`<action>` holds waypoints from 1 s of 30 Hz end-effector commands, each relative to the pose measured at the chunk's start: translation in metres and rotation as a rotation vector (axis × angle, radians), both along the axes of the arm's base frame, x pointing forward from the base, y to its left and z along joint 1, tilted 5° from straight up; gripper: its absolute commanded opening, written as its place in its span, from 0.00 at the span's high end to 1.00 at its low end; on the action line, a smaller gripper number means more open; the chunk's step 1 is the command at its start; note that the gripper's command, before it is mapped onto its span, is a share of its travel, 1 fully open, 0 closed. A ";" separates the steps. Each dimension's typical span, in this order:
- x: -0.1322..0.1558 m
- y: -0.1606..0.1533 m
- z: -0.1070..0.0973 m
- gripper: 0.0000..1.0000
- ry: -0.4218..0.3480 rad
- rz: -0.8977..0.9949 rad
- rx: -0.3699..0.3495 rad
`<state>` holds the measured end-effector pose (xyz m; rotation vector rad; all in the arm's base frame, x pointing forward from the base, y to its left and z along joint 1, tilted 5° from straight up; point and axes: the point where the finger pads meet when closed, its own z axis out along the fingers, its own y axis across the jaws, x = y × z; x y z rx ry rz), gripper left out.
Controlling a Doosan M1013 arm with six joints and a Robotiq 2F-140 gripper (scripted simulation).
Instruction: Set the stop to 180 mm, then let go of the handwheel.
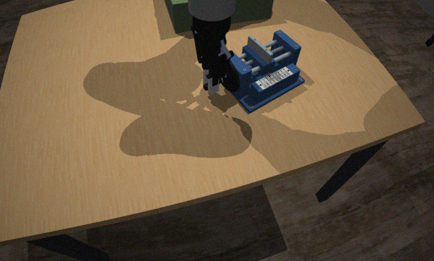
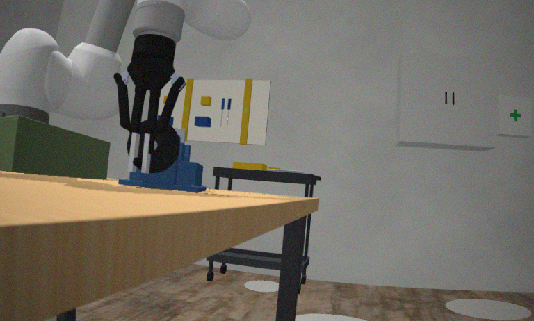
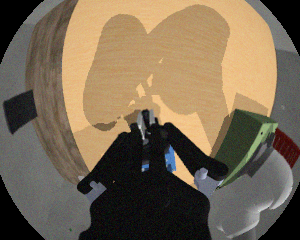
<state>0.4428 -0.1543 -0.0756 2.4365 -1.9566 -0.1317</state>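
Black handwheel (image 1: 233, 81) (image 2: 167, 154), blue fixture's near end | gripper (image 1: 210, 85) (image 2: 140, 166) (image 3: 147, 115) fingers together on its crank knob (image 1: 205, 87) (image 2: 137, 162) (image 3: 146, 116), low on the rim | advice: trace the wheel's circle smoothly, slow as the red pointer (image 1: 269, 75) nears 180, release only there; reading illegible

Pale wood grain is seen on the bench (image 1: 95, 194) (image 2: 157, 223) (image 3: 250, 45) below the pincer (image 1: 213, 82) (image 2: 140, 152) (image 3: 147, 115); beside it, smooth, metallic-looking grey rods (image 1: 282, 56) and a matt black handwheel (image 1: 233, 77) (image 2: 168, 152) are shown.
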 end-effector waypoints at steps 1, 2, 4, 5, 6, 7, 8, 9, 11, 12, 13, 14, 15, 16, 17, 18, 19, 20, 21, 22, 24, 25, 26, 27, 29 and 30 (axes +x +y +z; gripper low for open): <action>-0.003 -0.001 0.002 0.96 0.001 -0.001 0.001; -0.004 -0.001 0.003 0.96 0.001 -0.001 0.001; -0.007 -0.002 0.005 0.96 0.001 -0.001 0.001; -0.008 -0.002 0.006 0.96 0.001 -0.001 0.001; -0.009 -0.002 0.007 0.96 0.001 -0.001 0.001; -0.010 -0.003 0.008 0.96 0.001 -0.001 0.001; -0.011 -0.003 0.009 0.96 0.001 -0.001 0.001; -0.012 -0.003 0.010 0.96 0.001 -0.001 0.001; -0.014 -0.004 0.013 0.96 0.001 -0.001 0.001; -0.015 -0.004 0.014 0.96 0.001 -0.001 0.001; -0.015 -0.004 0.015 0.96 0.001 -0.001 0.001; -0.016 -0.004 0.016 0.96 0.001 -0.001 0.001; -0.016 -0.005 0.017 0.96 0.001 -0.001 0.001; -0.016 -0.005 0.017 0.96 0.001 -0.001 0.001; -0.016 -0.005 0.017 0.96 0.001 -0.001 0.001; -0.017 -0.005 0.019 0.96 0.001 -0.001 0.001; -0.017 -0.005 0.020 0.96 0.001 -0.001 0.001; -0.018 -0.005 0.021 0.96 0.001 -0.001 0.001; -0.018 -0.005 0.022 0.96 0.001 -0.001 0.001; -0.018 -0.005 0.024 0.96 0.001 -0.001 0.001; -0.019 -0.006 0.026 0.96 0.001 -0.001 0.001; -0.019 -0.006 0.027 0.96 0.001 -0.001 0.001; -0.019 -0.006 0.029 0.96 0.001 -0.001 0.001; -0.019 -0.006 0.030 0.96 0.001 -0.001 0.001; -0.019 -0.006 0.032 0.96 0.001 -0.001 0.001; -0.019 -0.006 0.034 0.96 0.001 -0.001 0.001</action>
